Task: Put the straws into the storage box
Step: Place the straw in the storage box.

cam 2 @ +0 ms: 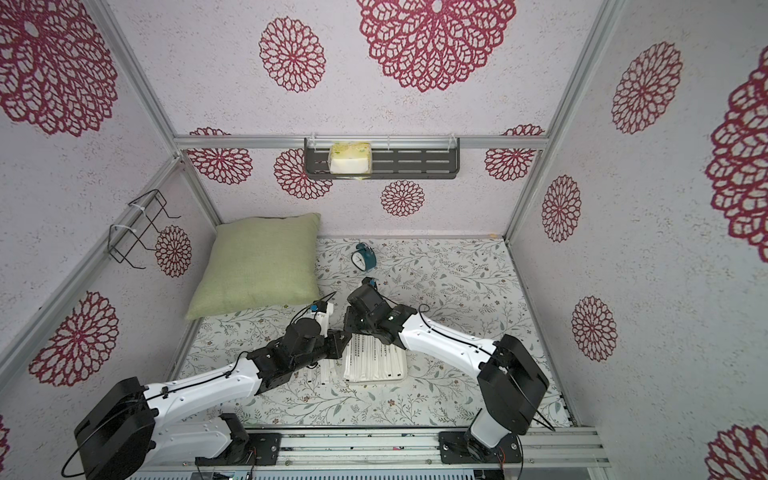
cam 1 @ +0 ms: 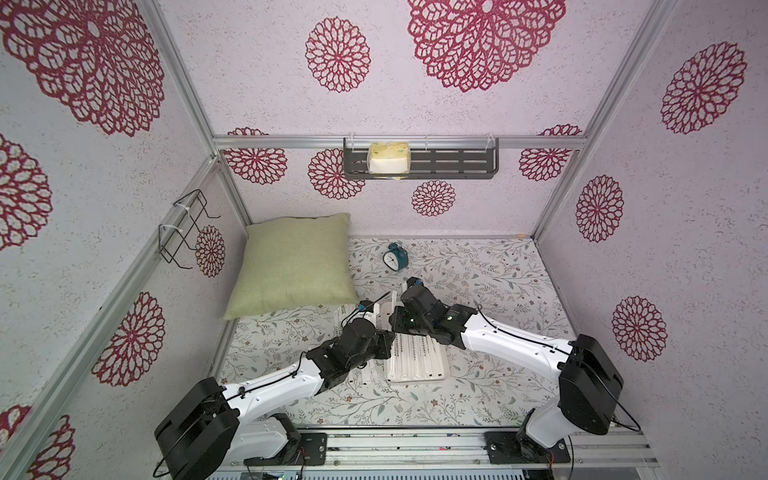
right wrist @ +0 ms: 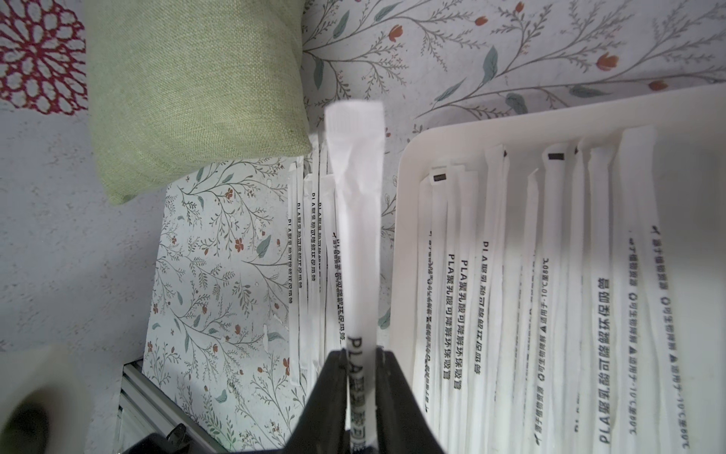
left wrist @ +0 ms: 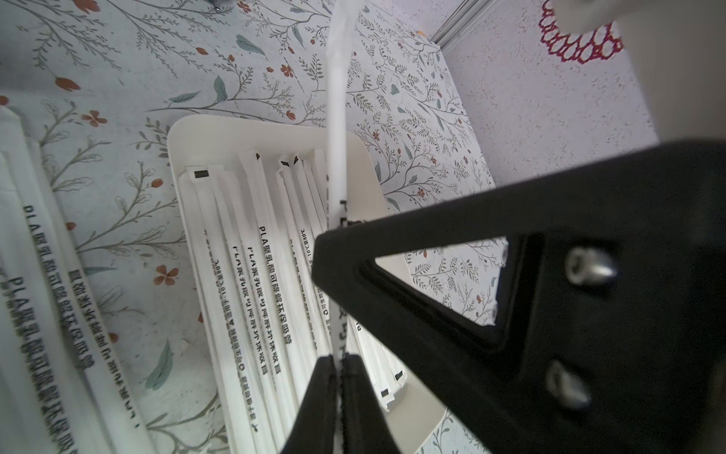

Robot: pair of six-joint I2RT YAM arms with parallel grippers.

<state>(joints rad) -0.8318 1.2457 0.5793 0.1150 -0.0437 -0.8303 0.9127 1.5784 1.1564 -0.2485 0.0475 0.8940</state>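
The storage box (cam 1: 415, 379) (left wrist: 184, 129) (right wrist: 404, 165), a shallow white tray, lies between my two arms with several wrapped straws (left wrist: 251, 255) (right wrist: 550, 275) laid in it side by side. My left gripper holds one straw (left wrist: 337, 118) (right wrist: 355, 196) in the air over the tray's left edge. My left gripper (left wrist: 340, 357) is shut on it low down. The right gripper (right wrist: 361, 353) is closing on its printed part, and a right finger (left wrist: 393, 275) crosses in front of it. More loose straws (cam 1: 365, 374) (right wrist: 310, 243) lie on the table left of the tray. In both top views the wrists hide the jaws.
A green pillow (cam 1: 291, 266) leans at the back left, close to the loose straws. A teal alarm clock (cam 1: 395, 258) stands behind the arms. On the back wall a dark slotted shelf (cam 1: 457, 164) carries a yellow-white pack (cam 1: 388, 160). A wire rack (cam 1: 183, 226) hangs on the left wall.
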